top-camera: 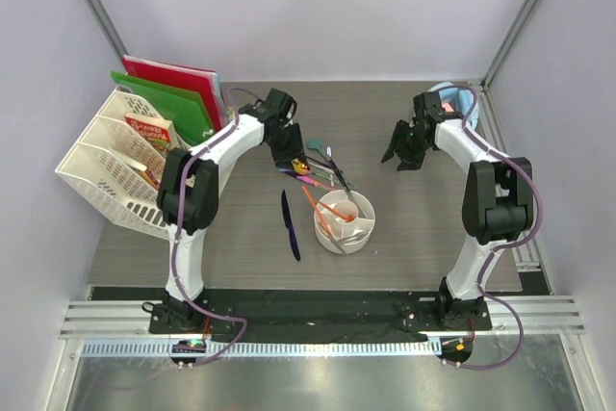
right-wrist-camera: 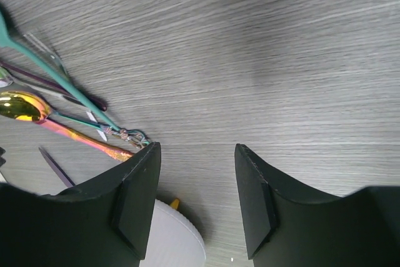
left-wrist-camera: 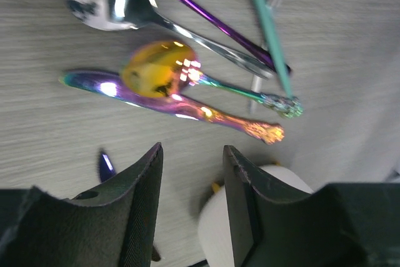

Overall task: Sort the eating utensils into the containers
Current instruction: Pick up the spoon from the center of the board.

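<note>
The left gripper (left-wrist-camera: 192,154) and right gripper (right-wrist-camera: 195,154) both hung partly open and empty over the grey woodgrain table (top-camera: 433,238). Under the left lay 1 silver spoon (left-wrist-camera: 106,1), 1 iridescent spoon (left-wrist-camera: 156,70), 1 iridescent knife (left-wrist-camera: 169,103), 1 purple handle (left-wrist-camera: 206,20) and 1 teal handle (left-wrist-camera: 269,26). 1 dark blue knife (top-camera: 290,225) lay beside the 1 white divided cup (top-camera: 327,241), which held an orange spoon (top-camera: 346,214).

The left claw (left-wrist-camera: 192,151) hides most of the small white round plastic cup (left-wrist-camera: 212,229) and all but the tip of the dark blue knife (left-wrist-camera: 106,166), while the slim teal utensil (left-wrist-camera: 269,28) is cut off at the top edge.
</note>
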